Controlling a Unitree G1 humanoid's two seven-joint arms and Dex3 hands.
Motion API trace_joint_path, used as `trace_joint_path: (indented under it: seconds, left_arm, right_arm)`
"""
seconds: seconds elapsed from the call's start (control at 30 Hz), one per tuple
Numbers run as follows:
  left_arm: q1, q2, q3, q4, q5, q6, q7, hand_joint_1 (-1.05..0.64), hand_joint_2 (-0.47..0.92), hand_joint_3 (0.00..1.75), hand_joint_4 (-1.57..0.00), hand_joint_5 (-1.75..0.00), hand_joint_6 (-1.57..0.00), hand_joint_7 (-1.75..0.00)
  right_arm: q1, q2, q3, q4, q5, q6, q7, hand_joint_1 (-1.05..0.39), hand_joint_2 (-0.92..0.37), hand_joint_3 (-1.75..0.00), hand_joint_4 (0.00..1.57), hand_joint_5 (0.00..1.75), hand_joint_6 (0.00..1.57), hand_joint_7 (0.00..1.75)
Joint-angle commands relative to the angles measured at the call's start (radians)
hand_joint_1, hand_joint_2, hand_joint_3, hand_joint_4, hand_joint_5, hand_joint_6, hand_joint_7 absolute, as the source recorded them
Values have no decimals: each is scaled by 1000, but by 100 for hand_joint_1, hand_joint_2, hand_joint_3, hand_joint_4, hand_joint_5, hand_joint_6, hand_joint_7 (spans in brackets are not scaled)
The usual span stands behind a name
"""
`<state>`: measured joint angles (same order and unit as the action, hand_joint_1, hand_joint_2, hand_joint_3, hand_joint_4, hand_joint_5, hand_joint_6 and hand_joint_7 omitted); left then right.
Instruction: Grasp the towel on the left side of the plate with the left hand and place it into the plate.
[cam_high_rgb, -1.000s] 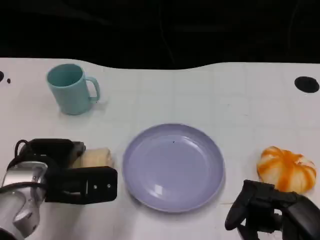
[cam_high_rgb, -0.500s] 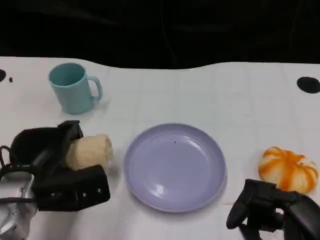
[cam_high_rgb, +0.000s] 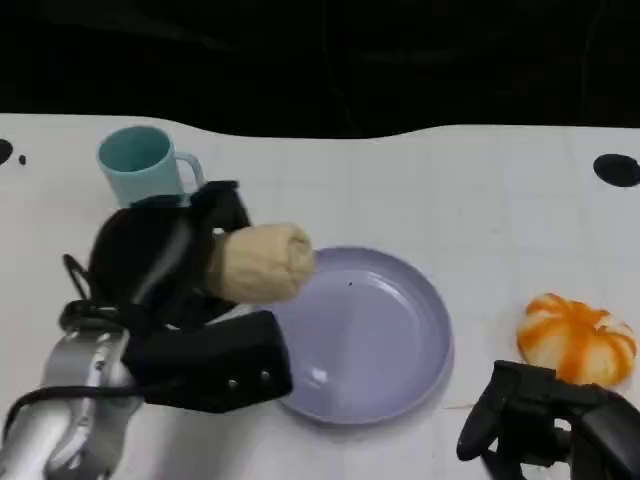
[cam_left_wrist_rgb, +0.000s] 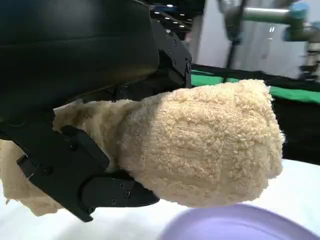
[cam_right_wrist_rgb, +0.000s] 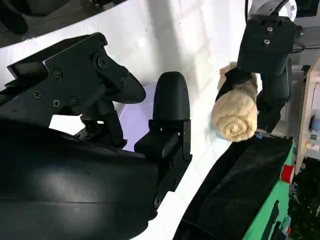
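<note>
Right hand (cam_high_rgb: 545, 425) raised above the near edge of the white counter (cam_high_rgb: 450, 200), fingers apart, nothing in them. Just beyond it, an orange-and-white striped pumpkin-like object (cam_high_rgb: 577, 340) sits on the counter, not touching the hand.

Left hand (cam_high_rgb: 185, 300) raised off the counter, clasped around a rolled cream towel (cam_high_rgb: 262, 262) — fingers wrap the roll's near end, the free end sticks out past the fingers toward the plate (cam_high_rgb: 370, 340). From the left wrist, the towel (cam_left_wrist_rgb: 200, 150) is seen pinched between black fingers (cam_left_wrist_rgb: 75, 170) above and below, with the lilac plate rim (cam_left_wrist_rgb: 240, 225) just under its free end. Towel is in the air, its tip over the plate's left rim; not resting on anything.

From the right wrist, the left hand (cam_right_wrist_rgb: 265, 60) and towel (cam_right_wrist_rgb: 236, 110) show across the counter, roll end-on.

Beyond the left hand — a teal mug (cam_high_rgb: 145, 160), upright, handle pointing toward the plate side, partly hidden by the hand.
</note>
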<state>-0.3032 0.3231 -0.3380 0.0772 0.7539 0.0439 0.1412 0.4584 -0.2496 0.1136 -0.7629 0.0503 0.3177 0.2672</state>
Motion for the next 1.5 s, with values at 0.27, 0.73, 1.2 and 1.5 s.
trace_joint_path:
  seconds: [0.27, 0.73, 1.2, 1.5]
  left_arm:
    - [-96, -128, -107, 35, 41, 6, -62, -24, 45, 107, -93, -175, -68, -175]
    - [-152, -184, -181, 141, 55, 34, -141, -24, 66, 55, -74, -161, -83, -83]
    - [-121, -97, -196, -23, 114, 94, -332, -87, 92, 24, -12, -44, -14, 0]
    - [-62, -15, -109, -198, 49, 76, -402, -86, 92, 22, -17, -52, -20, -3]
  right_arm:
    - [5, -8, -6, 4, 4, -27, 5, -4, -58, -110, 74, 175, 65, 140]
    - [10, -11, -6, -6, 2, -28, 5, -6, -56, -111, 74, 175, 66, 140]
    - [4, -12, -5, 2, -2, -31, 5, -6, -57, -110, 74, 174, 67, 139]
    - [1, -3, 4, -4, -8, -24, -4, -5, -57, -110, 74, 175, 67, 140]
